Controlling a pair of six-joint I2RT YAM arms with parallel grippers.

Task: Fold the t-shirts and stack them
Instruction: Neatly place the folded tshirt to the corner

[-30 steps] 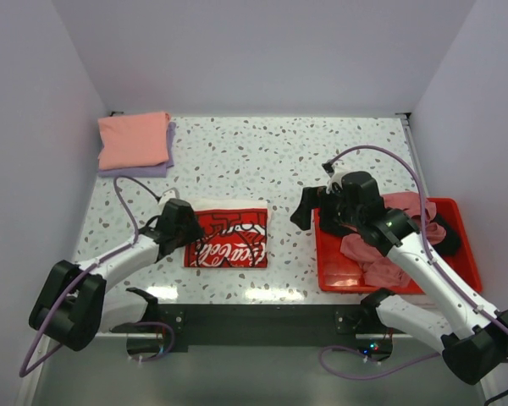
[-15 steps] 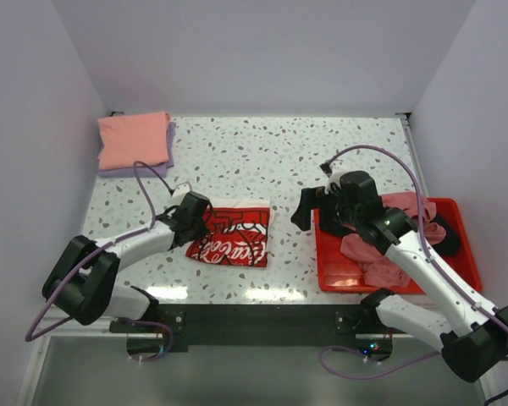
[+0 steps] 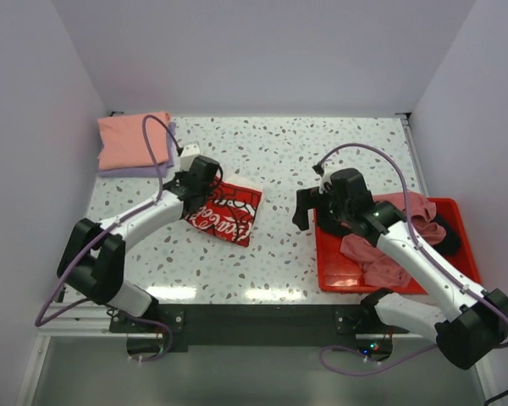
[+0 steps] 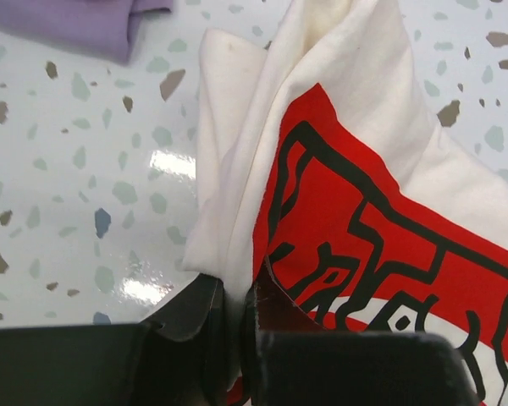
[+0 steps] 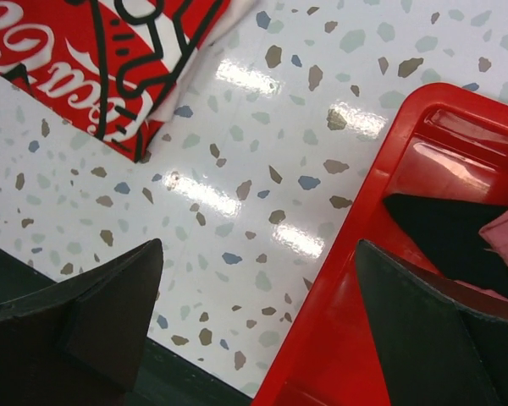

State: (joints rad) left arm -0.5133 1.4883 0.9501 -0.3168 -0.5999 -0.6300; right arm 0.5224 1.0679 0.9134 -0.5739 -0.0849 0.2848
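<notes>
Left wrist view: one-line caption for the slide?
Left gripper pinches an edge of the red-printed cream-white t-shirt; lavender tee lies at top left on the speckled table.

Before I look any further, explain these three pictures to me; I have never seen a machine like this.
These are two robot arms bolted at the near edge of a speckled table. The wide picture looks down from above and behind them. The other two come from a camera on each wrist, so each shows its own two-finger tool at the bottom.

The left tool is shut on the edge of a folded cream t-shirt with a red print. The right tool is open and empty, and hangs over the table at the edge of a red tray.

In the tray lie a crumpled dusty rose t-shirt and a black t-shirt. At the far left corner a folded salmon-pink t-shirt lies on a lavender t-shirt.
</notes>
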